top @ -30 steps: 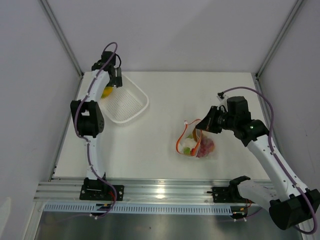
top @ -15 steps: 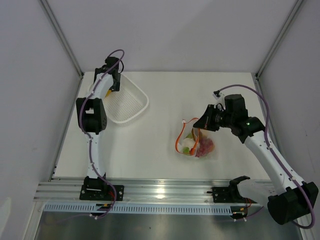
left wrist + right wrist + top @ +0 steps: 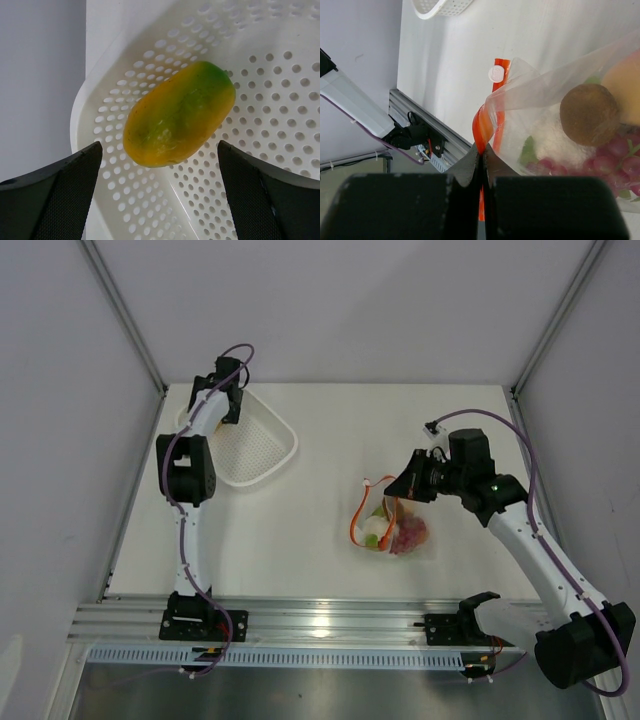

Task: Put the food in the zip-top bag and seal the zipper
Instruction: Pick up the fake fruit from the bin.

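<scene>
- Yellow-green, shading to orange at one end, the mango (image 3: pixel 177 115) lies on its side inside the white mesh basket (image 3: pixel 280 75), close to the basket's curved rim.
- My left pincer (image 3: pixel 160 145) hangs over that same part of the basket with its jaws wide apart. In the left wrist view the mango shows between the two dark fingers (image 3: pixel 70 192), and neither finger grips it.
- From above, my left pincer (image 3: pixel 228 400) sits at the basket's (image 3: pixel 262 445) far left corner, and the arm hides the mango.
- The zip-top bag (image 3: pixel 395 525) lies on the table (image 3: pixel 320 430), well apart from the basket, off to its right and nearer the arm bases.
- My right pincer (image 3: pixel 482 155) is pressed together on the zipper (image 3: pixel 498 100), the red-orange strip along the bag's (image 3: pixel 545 95) mouth, pinching it at a bend in the strip.
- Seen from above, my right pincer (image 3: pixel 400 485) meets the zipper (image 3: pixel 358 525) on the bag's side farther from the basket, and the strip loops open toward the basket.
- Inside the bag I see a brown piece (image 3: pixel 589 114), a red grape cluster (image 3: pixel 615 155) beside it, and a peach-coloured piece (image 3: pixel 625 85) at the edge of view.
</scene>
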`<action>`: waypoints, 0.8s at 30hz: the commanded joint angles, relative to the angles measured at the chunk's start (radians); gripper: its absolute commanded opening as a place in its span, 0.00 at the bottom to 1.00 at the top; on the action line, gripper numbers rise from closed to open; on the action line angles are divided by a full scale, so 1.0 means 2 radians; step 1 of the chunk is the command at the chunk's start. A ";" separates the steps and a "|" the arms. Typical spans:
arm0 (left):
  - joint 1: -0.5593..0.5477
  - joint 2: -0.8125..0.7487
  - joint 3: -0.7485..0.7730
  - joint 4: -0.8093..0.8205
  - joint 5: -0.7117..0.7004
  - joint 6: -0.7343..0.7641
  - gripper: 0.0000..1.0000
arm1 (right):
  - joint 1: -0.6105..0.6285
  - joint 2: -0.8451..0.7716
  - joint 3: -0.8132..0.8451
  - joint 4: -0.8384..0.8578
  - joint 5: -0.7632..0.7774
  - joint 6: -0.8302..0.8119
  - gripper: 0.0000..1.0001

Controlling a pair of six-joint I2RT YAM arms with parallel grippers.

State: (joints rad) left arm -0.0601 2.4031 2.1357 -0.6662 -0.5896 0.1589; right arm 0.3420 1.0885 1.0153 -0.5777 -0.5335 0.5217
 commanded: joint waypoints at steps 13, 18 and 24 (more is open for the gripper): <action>0.003 0.010 -0.015 0.040 -0.005 0.076 0.99 | -0.003 -0.013 -0.015 0.055 -0.028 0.000 0.00; 0.001 0.019 -0.015 0.048 -0.007 0.098 0.98 | -0.002 -0.016 -0.021 0.061 -0.039 0.001 0.00; 0.001 0.019 -0.027 0.052 0.004 0.110 0.88 | -0.002 -0.028 -0.023 0.058 -0.039 -0.004 0.00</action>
State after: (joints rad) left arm -0.0601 2.4329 2.0892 -0.5896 -0.5903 0.3347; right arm 0.3397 1.0683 0.9642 -0.5034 -0.5900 0.5224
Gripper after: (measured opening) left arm 0.908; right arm 0.003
